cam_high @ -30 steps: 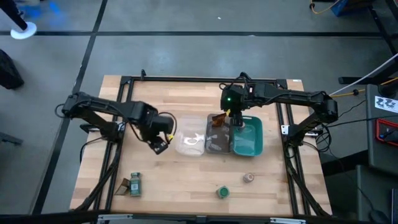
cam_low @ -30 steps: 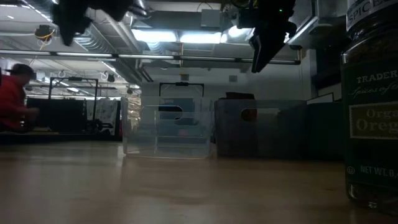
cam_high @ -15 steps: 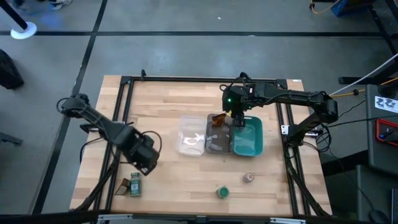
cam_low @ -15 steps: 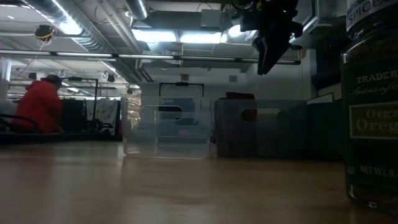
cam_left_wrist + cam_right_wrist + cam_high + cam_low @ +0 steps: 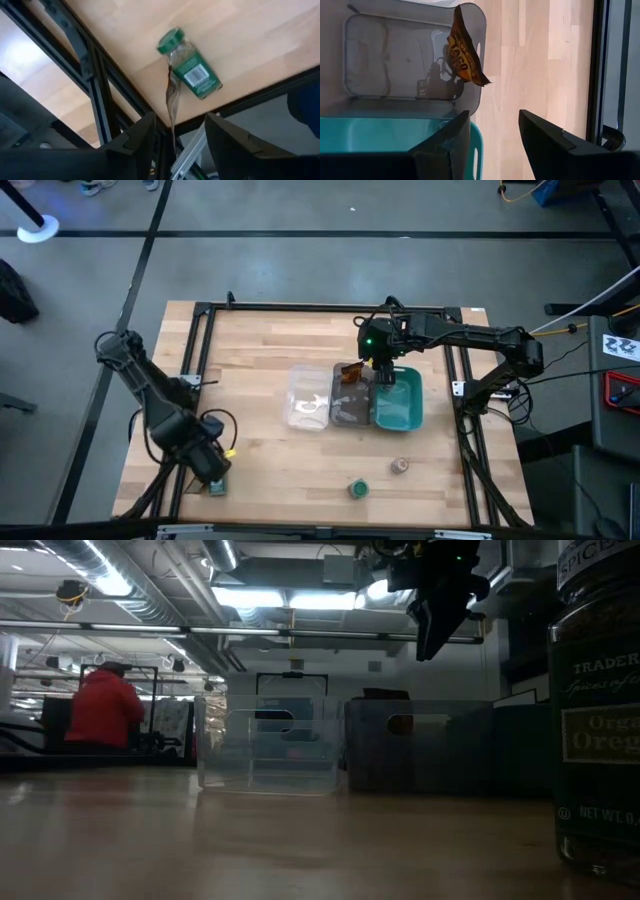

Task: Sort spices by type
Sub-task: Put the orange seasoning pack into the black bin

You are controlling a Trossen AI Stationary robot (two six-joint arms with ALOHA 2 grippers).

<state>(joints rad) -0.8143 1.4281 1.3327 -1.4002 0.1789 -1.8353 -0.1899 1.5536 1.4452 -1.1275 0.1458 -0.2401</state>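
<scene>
My left gripper hangs open over the table's near left corner. Below it a green-lidded jar lies on its side, and a thin sachet, seen edge-on, leans against that jar. My right gripper is open above the seam of the grey and teal trays. An orange-brown sachet stands on edge in the grey tray, leaning on its far wall. A second green-lidded jar and a pinkish-lidded jar stand near the near edge.
Three trays sit side by side mid-table: clear, grey and teal. The dark table frame runs close to the left gripper. In the low view a jar looms at the right, and a person in red stands far behind.
My left arm has swung from beside the clear tray toward the table's near left corner and now hangs over the jar and sachet there. My right arm has stayed over the trays. The person in red has walked across the background.
</scene>
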